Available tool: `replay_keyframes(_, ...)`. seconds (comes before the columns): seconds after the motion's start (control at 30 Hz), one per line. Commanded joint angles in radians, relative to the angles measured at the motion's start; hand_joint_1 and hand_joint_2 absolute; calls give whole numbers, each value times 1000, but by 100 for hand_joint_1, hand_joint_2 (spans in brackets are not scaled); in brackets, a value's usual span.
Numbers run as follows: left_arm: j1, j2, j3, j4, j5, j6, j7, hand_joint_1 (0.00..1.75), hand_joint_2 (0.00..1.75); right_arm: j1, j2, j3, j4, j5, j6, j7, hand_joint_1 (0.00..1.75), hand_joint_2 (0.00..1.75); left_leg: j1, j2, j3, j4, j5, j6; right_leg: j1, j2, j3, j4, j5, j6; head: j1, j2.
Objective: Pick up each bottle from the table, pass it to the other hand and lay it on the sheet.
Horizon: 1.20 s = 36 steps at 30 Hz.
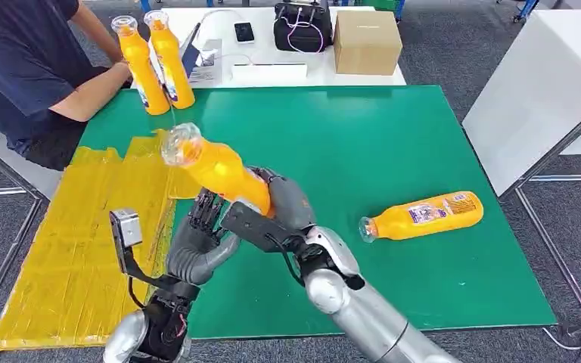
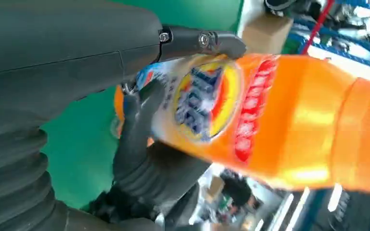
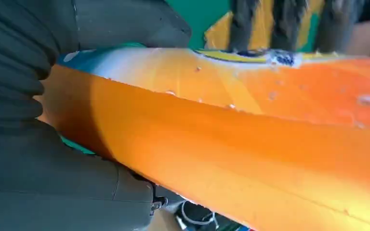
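Head view, nearest point first: the left hand (image 1: 197, 246) is raised just beside the lower body of the held bottle (image 1: 215, 170), fingers spread and pointing up, holding nothing; whether any fingertip touches the bottle cannot be told. The right hand (image 1: 272, 208) grips that bottle around its labelled lower half, tilted, cap end pointing far-left above the green mat (image 1: 393, 136). The left wrist view confirms dark fingers (image 2: 139, 130) of the right hand wrapped over the label.

Judgement: the handover is in progress and not yet secured. Risk one: if the right hand releases before the left has closed, the bottle drops onto the mat and may roll. Risk two: the smooth, rounded body offers little purchase, and a grasp taken low would leave the long upper end free to swing down.

To the left, the yellow sheet (image 1: 83, 242) lies crumpled, its near end overhanging the table edge; a bottle laid there could slide off.

Right of centre, a second bottle (image 1: 424, 215) lies on its side on the mat.

Far left, two upright bottles (image 1: 155, 64) stand beside a seated person (image 1: 30, 68).
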Motion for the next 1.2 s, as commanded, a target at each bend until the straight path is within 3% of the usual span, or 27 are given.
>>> replay_keyframes(0.03,-53,-8,3,35,-46,48,-4,0,175,25,-45,83,62,5,5,-2,175,175,0,-2,3,-1,0,0,0,-3,4,-2,-1,0,0,0)
replay_keyframes(1.2,-60,-7,-27,51,-36,57,3,0,175,21,-33,61,69,-36,-16,-22,175,175,0,-2,2,0,0,-1,0,-2,3,-1,-1,0,0,0)
